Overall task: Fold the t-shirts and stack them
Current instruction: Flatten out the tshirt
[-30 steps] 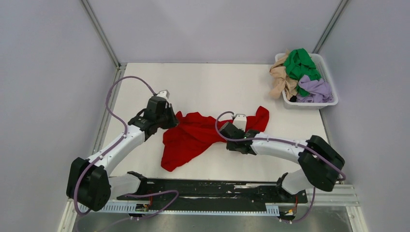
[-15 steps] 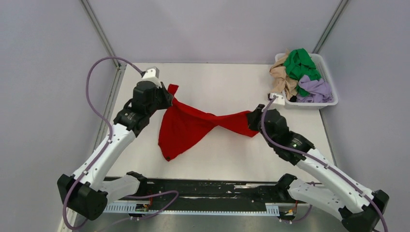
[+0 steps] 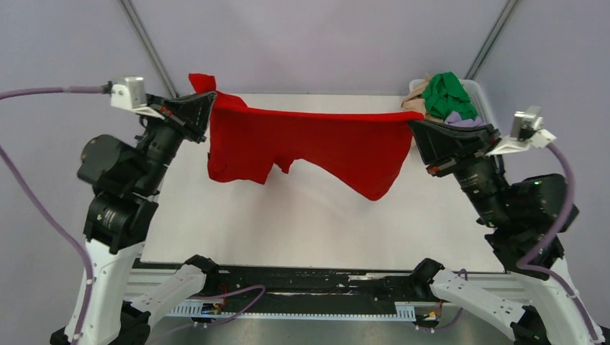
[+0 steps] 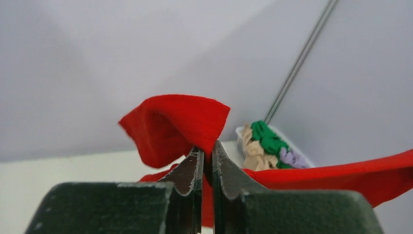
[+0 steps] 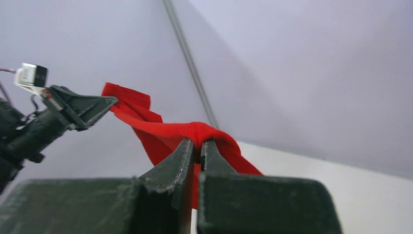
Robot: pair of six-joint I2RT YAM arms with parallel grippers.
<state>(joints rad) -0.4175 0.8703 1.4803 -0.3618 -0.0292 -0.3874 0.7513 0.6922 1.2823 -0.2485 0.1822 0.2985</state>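
Observation:
The red t-shirt [image 3: 316, 144] hangs stretched in the air between my two grippers, high above the table. My left gripper [image 3: 210, 97] is shut on its left edge, and a flap of red cloth [image 4: 178, 122] sticks up past the tips [image 4: 207, 148]. My right gripper [image 3: 411, 123] is shut on its right edge, with cloth [image 5: 199, 131] bunched over the tips [image 5: 198, 144]. The shirt's lower edge droops unevenly toward the table. The green [image 3: 447, 95], beige-tan [image 3: 416, 97] and lavender [image 3: 464, 121] t-shirts lie in the basket behind my right gripper, partly hidden by it.
The white plastic basket [image 3: 478, 90] stands at the table's far right corner; it also shows in the left wrist view [image 4: 292, 146]. The white table top [image 3: 309, 223] lies under the hanging shirt. Grey walls with metal corner posts [image 3: 147, 47] enclose the space.
Both grippers have risen and moved apart, lifting the red t-shirt off the table and stretching it out in the air. It was crumpled on the table a second ago.

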